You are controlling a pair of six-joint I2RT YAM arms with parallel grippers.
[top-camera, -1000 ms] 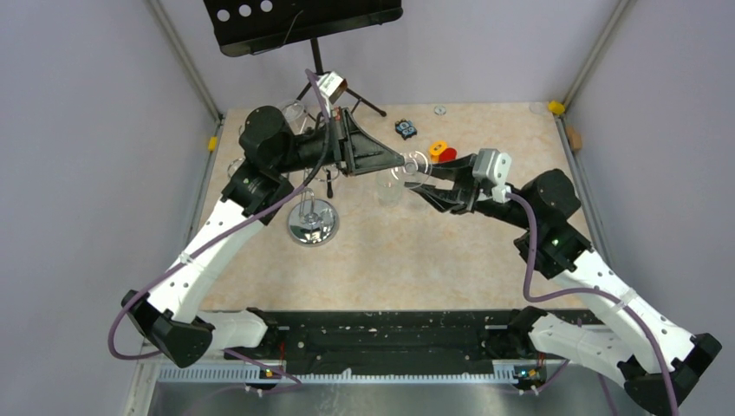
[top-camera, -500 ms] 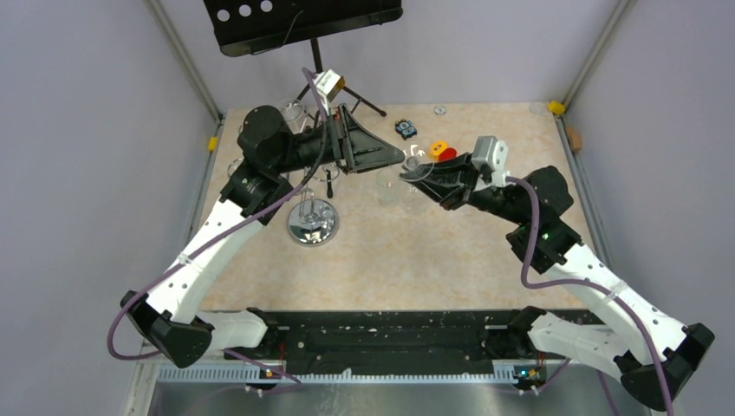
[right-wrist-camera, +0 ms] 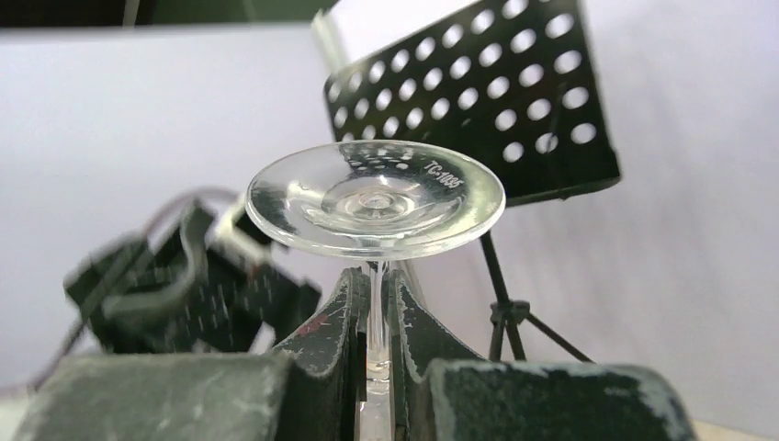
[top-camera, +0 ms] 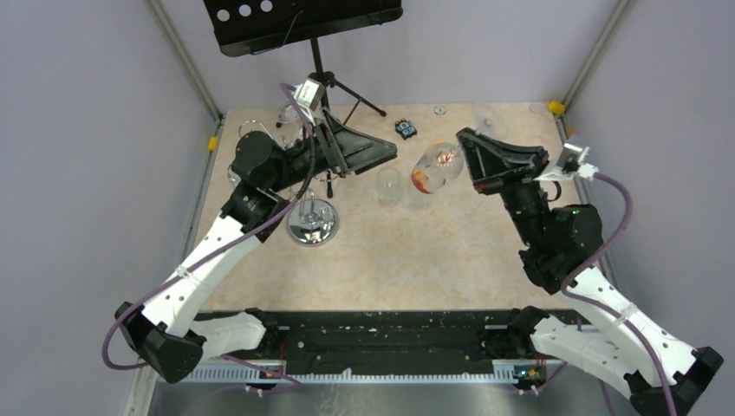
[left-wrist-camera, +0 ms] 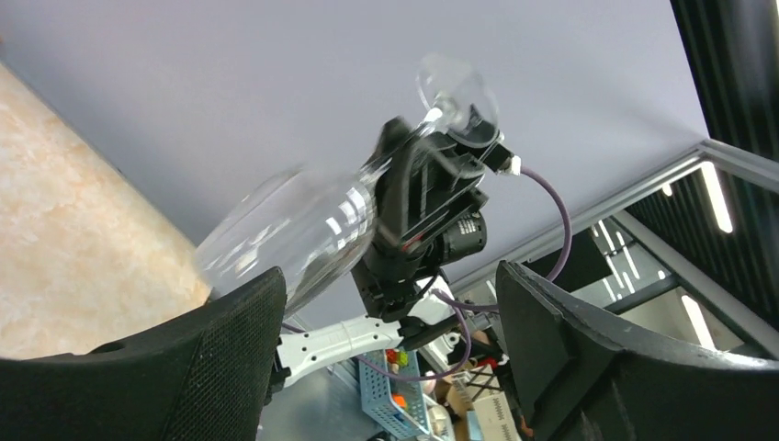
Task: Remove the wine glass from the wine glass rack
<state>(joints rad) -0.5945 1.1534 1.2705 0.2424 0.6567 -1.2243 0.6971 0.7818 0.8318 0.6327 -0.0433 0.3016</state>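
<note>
Rack: the wine glass rack [top-camera: 312, 221] stands on the left of the surface [top-camera: 416, 260], chrome base and post upright, with the left arm reaching over it.
Left fingers: the left gripper [top-camera: 381, 154] has its fingers [left-wrist-camera: 230, 358] spread wide with nothing between them; in its wrist view the glass lies beyond them, not touched.
Other glass: a small clear glass [top-camera: 387, 185] stands on the surface between the two arms.
Task glass: the wine glass [top-camera: 431, 169] is clear of the rack, held in the air right of centre and lying roughly sideways, bowl toward the left arm.
Right fingers: the right gripper [right-wrist-camera: 377, 303] is clamped on the thin stem just below the round foot.
Background: a black music stand [top-camera: 299, 22] sits behind the surface.
Step in hand: glass off the rack and carried by the right arm alone.
Next move: probably bring the bowl between the open left fingers and close them on it as the right gripper lets go; the pinch on the stem is narrow, so slow tilting seems wise.
</note>
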